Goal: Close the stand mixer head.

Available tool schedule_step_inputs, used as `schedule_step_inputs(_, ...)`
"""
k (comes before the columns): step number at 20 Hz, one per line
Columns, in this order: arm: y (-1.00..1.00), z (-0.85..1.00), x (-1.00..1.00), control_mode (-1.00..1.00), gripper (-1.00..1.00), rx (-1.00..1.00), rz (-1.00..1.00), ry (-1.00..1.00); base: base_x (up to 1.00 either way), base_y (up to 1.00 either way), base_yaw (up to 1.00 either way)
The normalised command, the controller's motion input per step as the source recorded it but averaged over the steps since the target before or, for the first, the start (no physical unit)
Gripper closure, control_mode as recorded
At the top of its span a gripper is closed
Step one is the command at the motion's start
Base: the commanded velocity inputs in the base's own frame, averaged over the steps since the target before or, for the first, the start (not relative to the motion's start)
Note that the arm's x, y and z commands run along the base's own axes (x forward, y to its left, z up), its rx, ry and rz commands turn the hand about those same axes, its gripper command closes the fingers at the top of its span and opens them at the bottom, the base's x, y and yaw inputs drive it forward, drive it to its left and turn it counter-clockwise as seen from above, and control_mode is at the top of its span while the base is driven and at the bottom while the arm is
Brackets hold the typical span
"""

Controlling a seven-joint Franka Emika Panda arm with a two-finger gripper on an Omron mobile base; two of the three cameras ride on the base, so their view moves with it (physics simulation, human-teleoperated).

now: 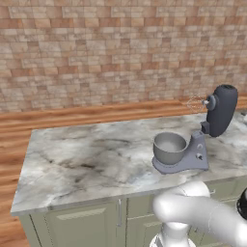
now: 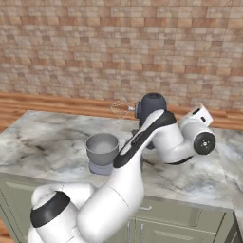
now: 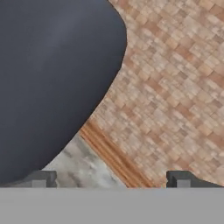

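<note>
Dark stand mixer head [image 1: 222,110] tilted up

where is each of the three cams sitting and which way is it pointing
Left base view: behind the arm's left, looking forward and down at the marble counter; tilted-up stand mixer head, silver bowl; white arm at lower right.
Right base view: behind the right; the arm crosses from lower left, covering much of the mixer.
Hand view: on the hand, close against the head; gripper open.
Shared: mixer head, counter and brick wall.
</note>
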Motion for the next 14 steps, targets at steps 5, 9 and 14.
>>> schedule_step_inputs(5, 0.32, -0.67, 0.86, -1.00, -1.00, -0.63, 0.11, -0.31, 0.00, 0.00, 0.00)
schedule_step_inputs(9, 0.96, -0.38, 0.59, -1.00, -1.00, -0.66, 0.20, -0.19, 0.00, 0.00, 0.00)
schedule_step_inputs(14, 1.00, 0.46, -0.05, -1.00, -1.00, -0.51, 0.34, -0.11, 0.00, 0.00, 0.00)
